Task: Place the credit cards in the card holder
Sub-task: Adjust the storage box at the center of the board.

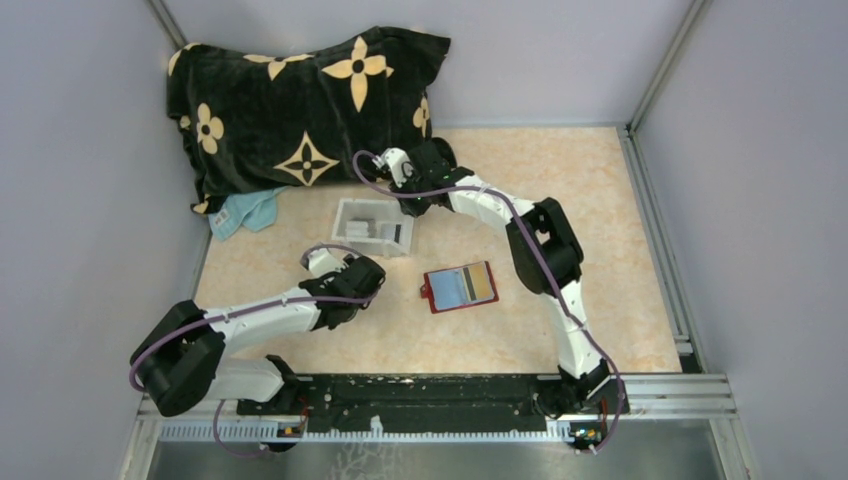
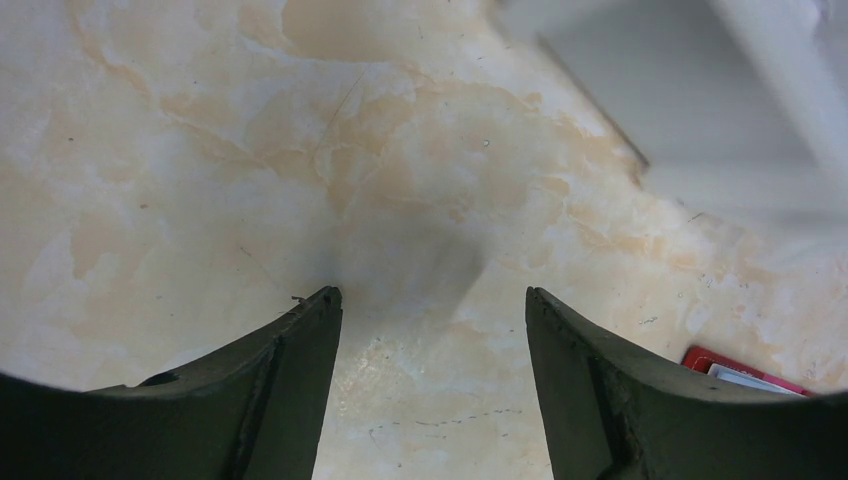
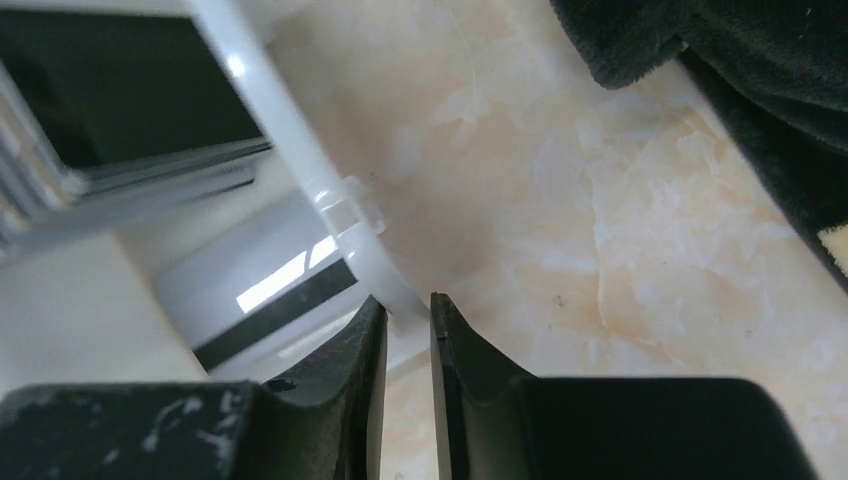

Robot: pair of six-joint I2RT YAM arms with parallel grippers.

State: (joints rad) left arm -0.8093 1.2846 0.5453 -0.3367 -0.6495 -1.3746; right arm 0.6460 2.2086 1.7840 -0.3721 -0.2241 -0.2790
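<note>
tabletop (image 1: 600, 200): pale marbled orange and cream, grey walls on three sides.
back corner: black cushion (image 1: 300, 110) with tan flower marks; blue cloth (image 1: 245, 212) just beside its lower edge.
white tray (image 1: 340, 222): near the middle, in front of the cushion.
credit cards (image 1: 388, 232): stacked inside the tray, dark face uppermost.
card holder (image 1: 428, 290): flat on the tabletop, nearer than the tray and apart from it; red edge, with grey, blue and tan bands on its face.
right claw (image 3: 408, 305): pinched onto the tray's thin white wall.
left claw (image 2: 432, 300): jaws spread wide over bare tabletop, nothing between them; holder's red corner just to its right.
</note>
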